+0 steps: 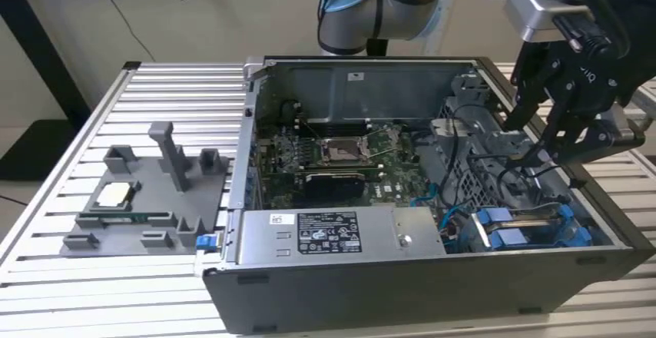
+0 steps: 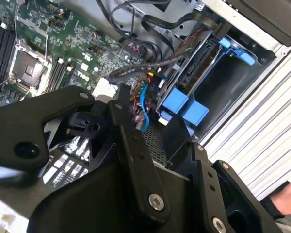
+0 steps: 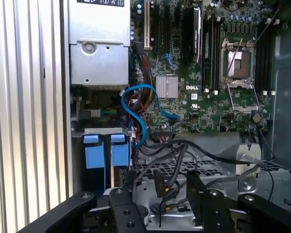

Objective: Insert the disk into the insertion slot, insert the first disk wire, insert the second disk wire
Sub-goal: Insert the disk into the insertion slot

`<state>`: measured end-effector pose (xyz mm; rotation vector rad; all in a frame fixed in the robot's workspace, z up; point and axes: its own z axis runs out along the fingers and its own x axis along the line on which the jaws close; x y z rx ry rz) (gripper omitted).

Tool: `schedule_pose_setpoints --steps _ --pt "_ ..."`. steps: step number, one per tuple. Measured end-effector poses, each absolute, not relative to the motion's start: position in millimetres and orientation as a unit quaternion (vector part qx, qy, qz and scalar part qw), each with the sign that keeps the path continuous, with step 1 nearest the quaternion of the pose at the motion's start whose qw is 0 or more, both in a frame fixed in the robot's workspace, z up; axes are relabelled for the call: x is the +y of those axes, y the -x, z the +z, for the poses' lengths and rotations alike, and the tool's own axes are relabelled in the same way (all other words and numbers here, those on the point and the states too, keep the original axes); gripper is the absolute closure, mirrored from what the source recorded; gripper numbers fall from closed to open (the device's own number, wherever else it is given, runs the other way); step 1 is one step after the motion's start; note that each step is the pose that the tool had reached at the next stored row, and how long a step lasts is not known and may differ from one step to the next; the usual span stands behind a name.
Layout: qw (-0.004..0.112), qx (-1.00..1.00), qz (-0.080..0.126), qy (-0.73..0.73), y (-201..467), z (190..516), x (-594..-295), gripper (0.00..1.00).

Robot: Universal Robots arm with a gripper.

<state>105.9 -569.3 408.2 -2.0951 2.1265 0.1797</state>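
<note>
We note end effector (image 3: 160,196) poised over perforated metal cage (image 3: 218,171) inside open computer case (image 1: 410,296). Fingers spread, gripping nothing. Black cable plug (image 3: 161,182) lies between fingers; contact we cannot tell. Disk (image 1: 518,234) seated in insertion slot (image 2: 237,82), blue rails showing, below end effector and apart from it. Blue cable (image 3: 136,116) loops just beside disk, beyond fingertips. Case rests on slatted worktop (image 1: 154,92).
</note>
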Motion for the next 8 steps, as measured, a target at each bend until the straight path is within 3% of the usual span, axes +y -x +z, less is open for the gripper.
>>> schedule_pose_setpoints --steps 8 --pt "0.083 0.708 0.055 0.699 -106.0 397.4 -569.4 0.46"
